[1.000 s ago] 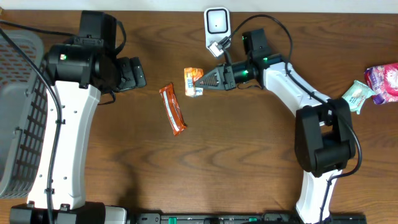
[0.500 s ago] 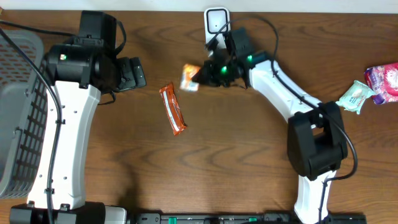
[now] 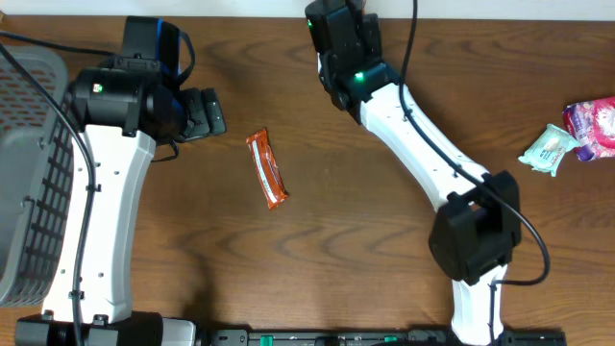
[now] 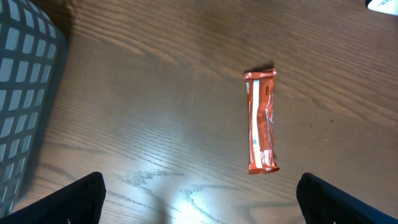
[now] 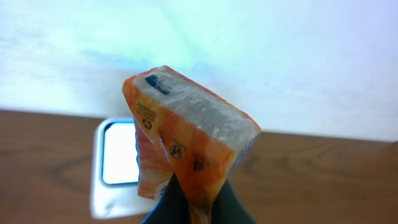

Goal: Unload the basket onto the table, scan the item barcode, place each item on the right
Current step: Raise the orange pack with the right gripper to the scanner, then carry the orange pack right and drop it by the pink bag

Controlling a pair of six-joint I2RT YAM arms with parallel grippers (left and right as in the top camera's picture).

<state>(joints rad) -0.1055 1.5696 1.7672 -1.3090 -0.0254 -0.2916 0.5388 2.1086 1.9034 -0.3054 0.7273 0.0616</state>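
Note:
The item, a small orange and clear packet [image 5: 186, 130], is pinched at its lower end by my right gripper [image 5: 198, 196], which is shut on it. The packet is held upright, off the table. Just behind it to the left stands the white scanner [image 5: 115, 165] with its pale window. From overhead, the right arm's wrist [image 3: 344, 43] sits at the table's far edge and hides both packet and scanner. My left gripper [image 3: 207, 113] is open over bare wood with nothing between its fingers [image 4: 74, 199].
An orange-red snack bar [image 3: 267, 168] lies on the table left of centre, also in the left wrist view [image 4: 261, 121]. A grey basket [image 3: 24, 173] stands at the left edge. A green packet [image 3: 550, 149] and a pink packet [image 3: 596, 120] lie at the far right.
My right arm has lifted the orange packet off the table and swung it back and up in front of the scanner. The left arm has not moved.

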